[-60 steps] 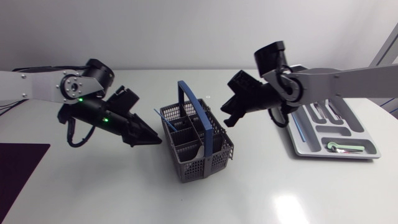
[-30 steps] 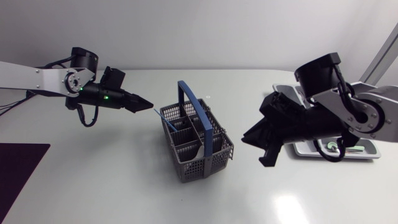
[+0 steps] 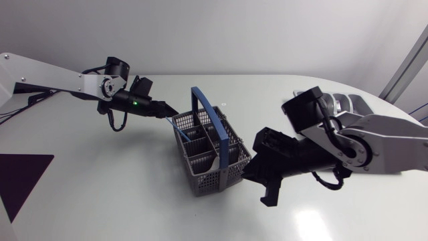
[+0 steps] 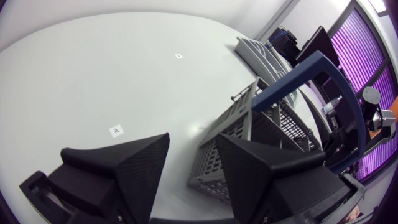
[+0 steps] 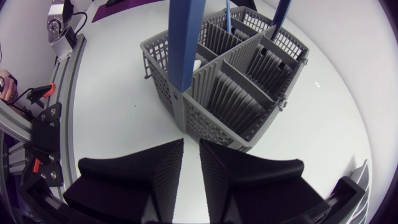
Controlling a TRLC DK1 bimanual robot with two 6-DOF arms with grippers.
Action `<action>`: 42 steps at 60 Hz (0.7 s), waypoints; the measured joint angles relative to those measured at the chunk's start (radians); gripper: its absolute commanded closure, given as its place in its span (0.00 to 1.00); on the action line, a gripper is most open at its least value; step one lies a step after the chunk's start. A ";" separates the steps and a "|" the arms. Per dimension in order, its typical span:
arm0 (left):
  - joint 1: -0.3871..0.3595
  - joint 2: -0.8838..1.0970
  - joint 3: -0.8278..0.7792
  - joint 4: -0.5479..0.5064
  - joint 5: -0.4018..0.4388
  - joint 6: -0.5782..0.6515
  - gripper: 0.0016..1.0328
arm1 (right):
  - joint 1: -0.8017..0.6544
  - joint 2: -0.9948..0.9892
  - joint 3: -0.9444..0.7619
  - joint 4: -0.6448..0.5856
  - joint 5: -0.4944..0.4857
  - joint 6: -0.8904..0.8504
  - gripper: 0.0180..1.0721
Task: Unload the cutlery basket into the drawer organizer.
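The grey basket [image 3: 210,157] stands upright mid-surface, its long axis running from far left to near right in the head view, with the blue handle [image 3: 212,124] arching along that axis. A thin blue stick [image 3: 175,127] stands in a far compartment, leaning up towards the left arm. A white piece [image 3: 212,163] shows in a near compartment; I cannot tell what it is. The left gripper [image 4: 193,140] hovers at the basket's far-left end by the stick's tip, its fingers set well apart and holding nothing. The right gripper [image 5: 191,146] points at the basket's near-right corner, fingers a narrow slit apart, empty. The organizer [image 4: 258,53] lies to the right of the basket, mostly hidden behind the right arm in the head view. A small white label [image 4: 115,130] bearing one printed character lies on the surface [image 3: 134,187] by the left gripper.
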 measured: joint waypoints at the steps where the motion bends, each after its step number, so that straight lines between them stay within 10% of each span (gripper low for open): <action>1: -0.001 0.000 0.000 -0.011 0.007 0.006 0.47 | 0.000 0.008 0.000 0.006 0.000 0.000 0.76; 42: 0.017 -0.198 -0.274 -0.163 0.027 0.265 0.47 | -0.173 0.285 0.216 0.130 0.066 0.050 0.76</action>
